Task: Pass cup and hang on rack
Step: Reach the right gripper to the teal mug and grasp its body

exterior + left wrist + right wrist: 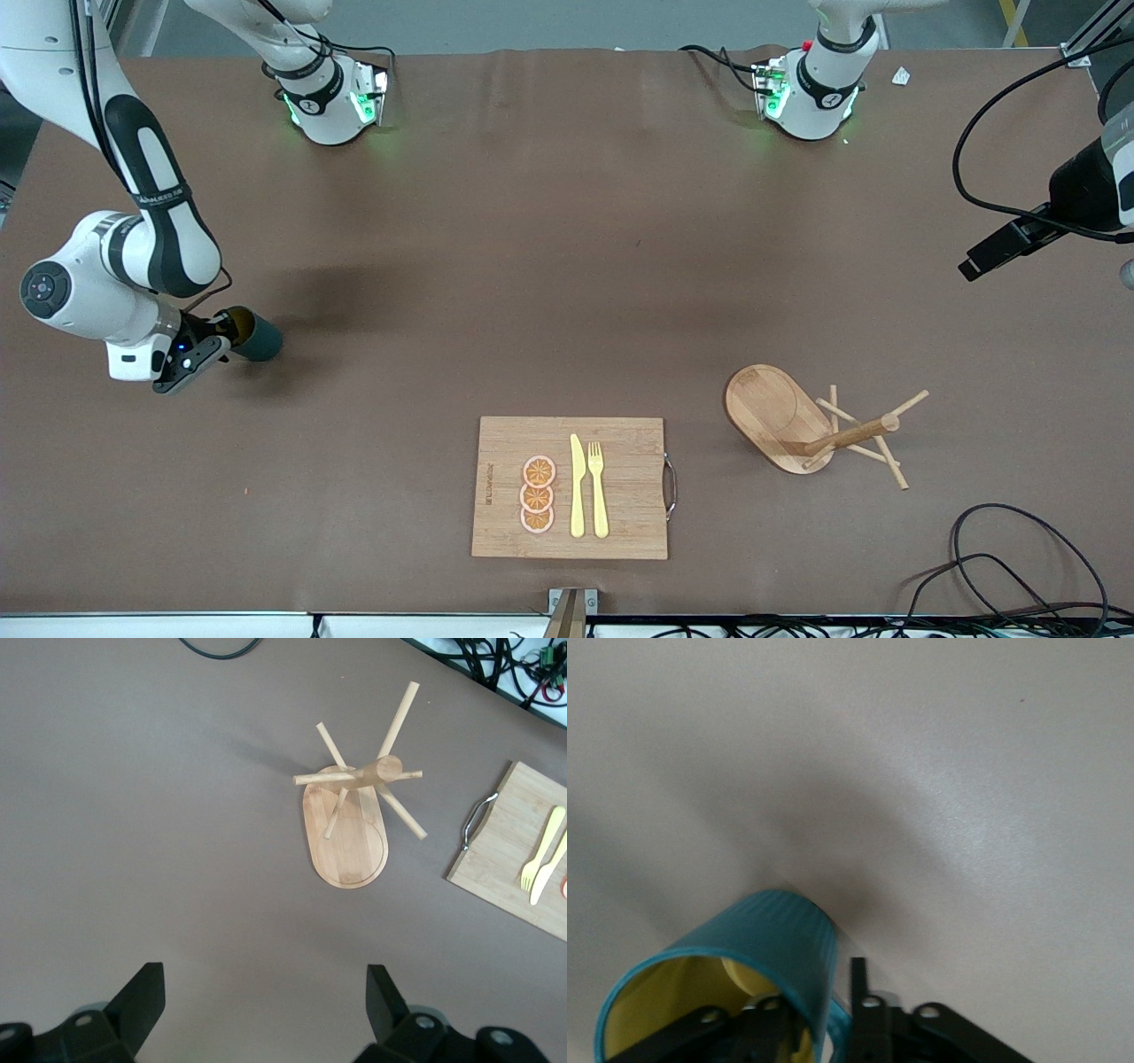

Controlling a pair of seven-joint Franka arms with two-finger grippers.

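Right gripper: closing on the wall of the small dark teal cylindrical cup with mustard-yellow inside, one finger inside the rim, one outside, so it can be lifted for passing.
Left gripper: held wide open, empty, waiting above the table.
Rack: the light wooden mug tree with oval base is seen ahead of the left fingers.
Surface: brown matte table; cables at its edge.

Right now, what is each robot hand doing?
Left hand: open, holding nothing, over bare table near the rack.
Right hand: closing on the cup's rim.
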